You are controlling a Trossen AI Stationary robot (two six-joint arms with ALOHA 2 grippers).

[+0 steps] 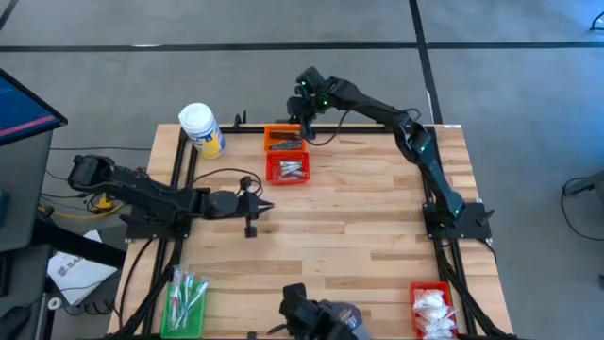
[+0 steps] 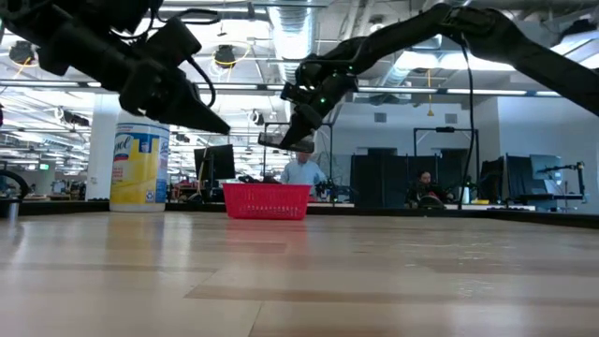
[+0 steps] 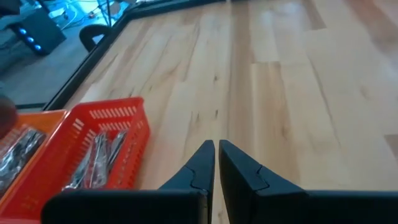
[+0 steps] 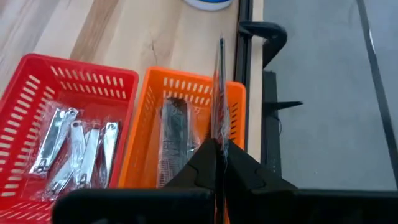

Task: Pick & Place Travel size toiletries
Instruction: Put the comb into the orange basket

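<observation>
I read no clear brand on the white jar (image 1: 201,128) with its yellow label. My right hand (image 4: 219,163) hangs over the orange basket (image 4: 186,99) at the surface's (image 1: 359,217) far edge, pinched shut on a thin wrapped item (image 4: 221,93). My left hand (image 3: 216,163) hovers closed and empty over open wood beside the red basket (image 3: 112,118).

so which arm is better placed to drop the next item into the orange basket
Right. The right gripper hangs over the orange basket, shut on a thin clear-wrapped item. The left gripper is shut and empty over bare table, short of the red basket.
</observation>
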